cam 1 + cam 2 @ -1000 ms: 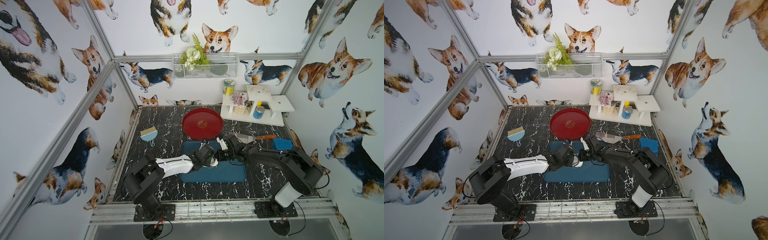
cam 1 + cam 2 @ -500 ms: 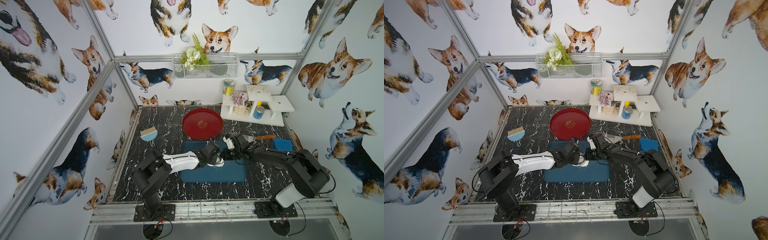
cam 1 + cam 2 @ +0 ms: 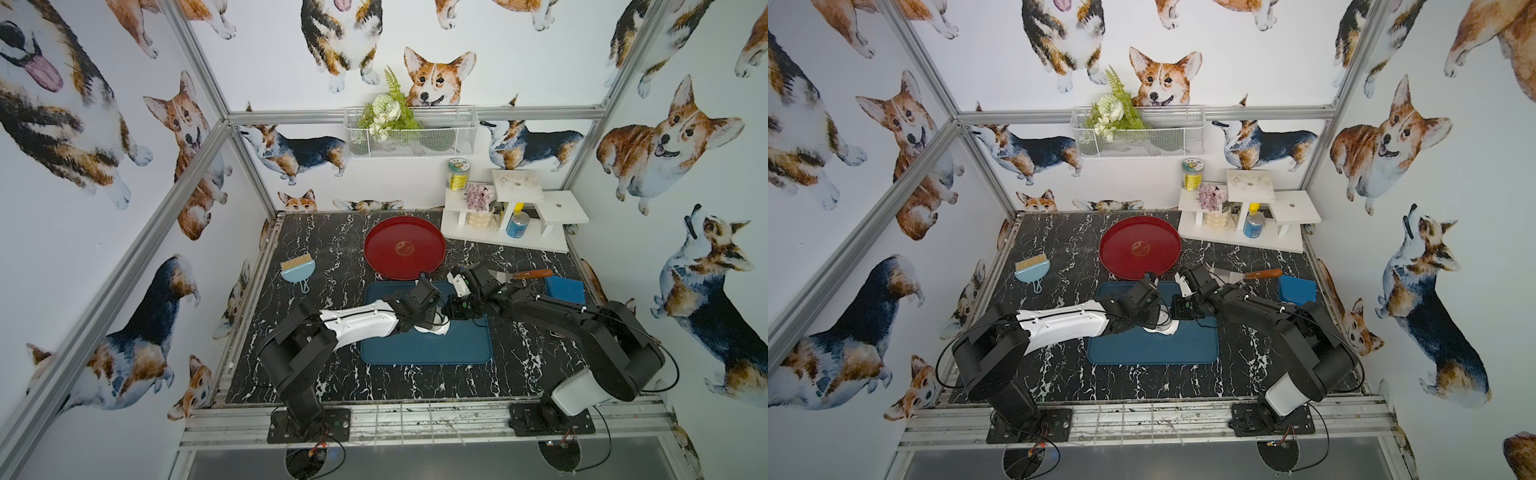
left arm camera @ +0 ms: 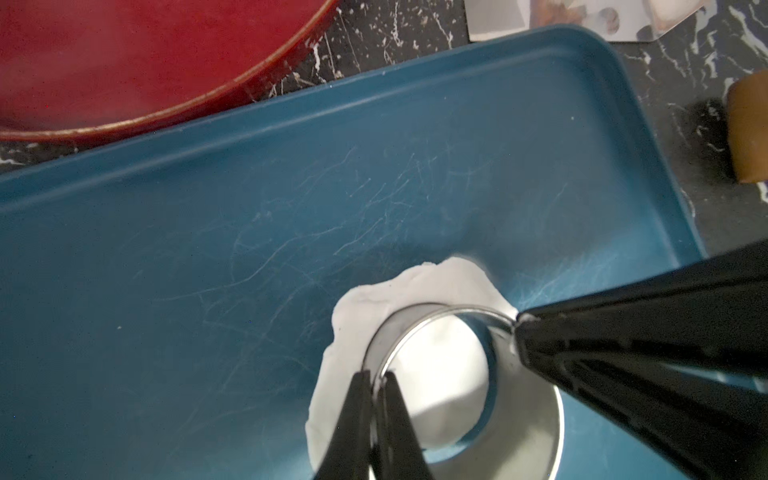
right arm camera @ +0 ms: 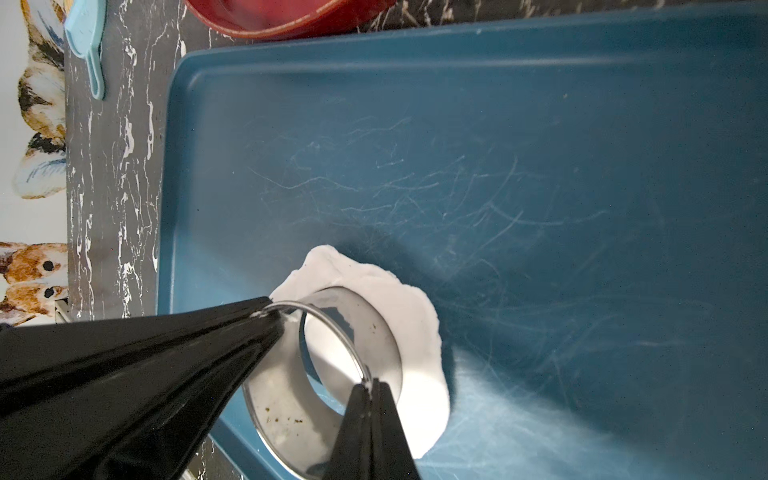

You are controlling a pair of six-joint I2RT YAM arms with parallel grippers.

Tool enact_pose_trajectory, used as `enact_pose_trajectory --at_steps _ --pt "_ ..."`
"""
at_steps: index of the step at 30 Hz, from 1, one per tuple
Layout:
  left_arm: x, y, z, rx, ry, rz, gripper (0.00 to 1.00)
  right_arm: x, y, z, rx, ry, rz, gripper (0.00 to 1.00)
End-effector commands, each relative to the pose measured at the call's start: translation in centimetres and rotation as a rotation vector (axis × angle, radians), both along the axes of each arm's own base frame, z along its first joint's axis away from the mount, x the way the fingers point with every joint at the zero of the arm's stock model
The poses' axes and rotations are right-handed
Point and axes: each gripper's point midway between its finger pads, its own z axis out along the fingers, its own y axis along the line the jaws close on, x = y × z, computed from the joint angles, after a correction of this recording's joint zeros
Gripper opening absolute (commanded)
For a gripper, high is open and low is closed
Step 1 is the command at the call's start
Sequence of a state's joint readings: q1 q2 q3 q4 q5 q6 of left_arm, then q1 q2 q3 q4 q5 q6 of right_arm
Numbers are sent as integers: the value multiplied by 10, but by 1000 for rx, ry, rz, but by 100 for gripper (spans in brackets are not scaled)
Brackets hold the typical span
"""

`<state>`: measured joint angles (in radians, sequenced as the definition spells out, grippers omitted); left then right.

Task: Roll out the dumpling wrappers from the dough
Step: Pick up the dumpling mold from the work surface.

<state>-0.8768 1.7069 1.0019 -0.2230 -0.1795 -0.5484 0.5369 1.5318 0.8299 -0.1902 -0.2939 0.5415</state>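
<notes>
Table (image 3: 316,257): black marble. Tray (image 3: 415,353) sits at centre front, between the two arms.

Dough (image 4: 365,307): a flattened white sheet with a ragged outline, lying mid-tray.

Cutter (image 5: 374,332): a metal ring standing roughly upright on the dough, which flares out round most of it. A sliver of tray shows inside the cutter on one side, so it probably overhangs the sheet's edge there.

Left gripper (image 4: 374,380) is pinched tight on the cutter's rim. Right gripper (image 5: 371,384) is pinched likewise on the opposite side.

The dough lies straight below the tool, so the next move looks like a downward press. Both arms are equally placed for it.
</notes>
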Motion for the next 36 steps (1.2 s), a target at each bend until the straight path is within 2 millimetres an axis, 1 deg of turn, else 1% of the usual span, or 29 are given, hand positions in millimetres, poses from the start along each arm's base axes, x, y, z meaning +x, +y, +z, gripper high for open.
enact_pose_trajectory --at_steps 1,26,31,32,33,36 --pt "-16 21 -9 105 61 -12 0 14 -25 -3 -117 -46 -104 0" --pt "-11 22 5 99 30 -3 0 25 -20 16 -99 -80 -108 0" --pt "-8 27 6 111 28 9 0 30 -16 22 -92 -89 -104 0" --pt "-6 29 14 98 14 13 0 31 -15 22 -89 -88 -102 0" --pt "-5 30 18 93 8 16 0 32 -14 23 -87 -89 -99 0" --pt "-2 36 23 91 -1 25 0 35 -9 25 -81 -87 -88 0"
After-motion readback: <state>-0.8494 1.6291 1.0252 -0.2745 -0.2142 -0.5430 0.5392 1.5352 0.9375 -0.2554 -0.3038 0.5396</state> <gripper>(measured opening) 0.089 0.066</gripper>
